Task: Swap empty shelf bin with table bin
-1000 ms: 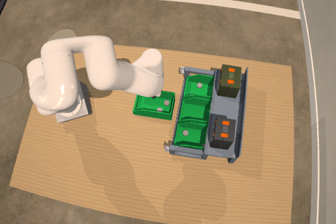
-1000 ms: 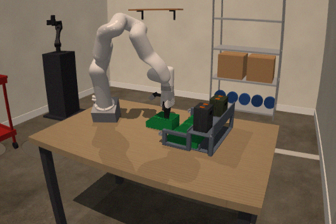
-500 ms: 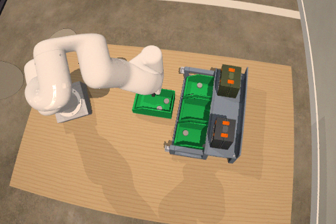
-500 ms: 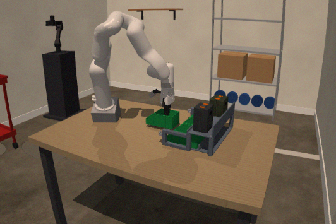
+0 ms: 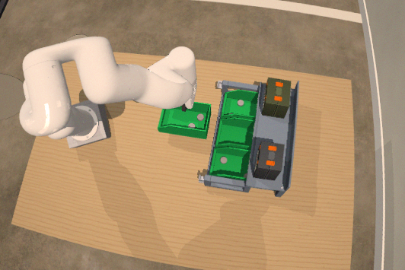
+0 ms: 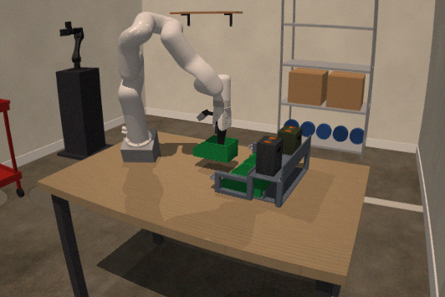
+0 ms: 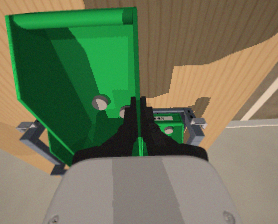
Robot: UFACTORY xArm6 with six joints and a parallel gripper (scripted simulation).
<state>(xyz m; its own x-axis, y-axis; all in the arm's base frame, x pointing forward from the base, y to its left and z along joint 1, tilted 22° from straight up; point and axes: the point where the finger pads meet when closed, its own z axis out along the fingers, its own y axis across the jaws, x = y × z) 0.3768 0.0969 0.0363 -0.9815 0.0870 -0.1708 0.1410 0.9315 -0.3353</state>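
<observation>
My gripper (image 5: 184,107) (image 6: 220,136) (image 7: 138,105) is shut on a thin side wall of a green open bin (image 5: 179,122) (image 6: 215,150) (image 7: 60,85). Two grey round parts lie in this bin. I hold it a little above the table (image 5: 114,193) (image 6: 167,200), just left of the grey shelf (image 5: 275,128) (image 6: 288,170). Three green bins stand in the shelf's front row. The middle bin (image 5: 234,132) is empty. The far bin (image 5: 240,105) and the near bin (image 5: 228,163) each hold one grey part.
Two dark boxes with orange marks (image 5: 279,96) (image 5: 269,160) stand on the shelf's upper board behind the bins; they also show in the exterior view (image 6: 269,155) (image 6: 289,139). The arm's base (image 5: 85,128) stands at the table's left.
</observation>
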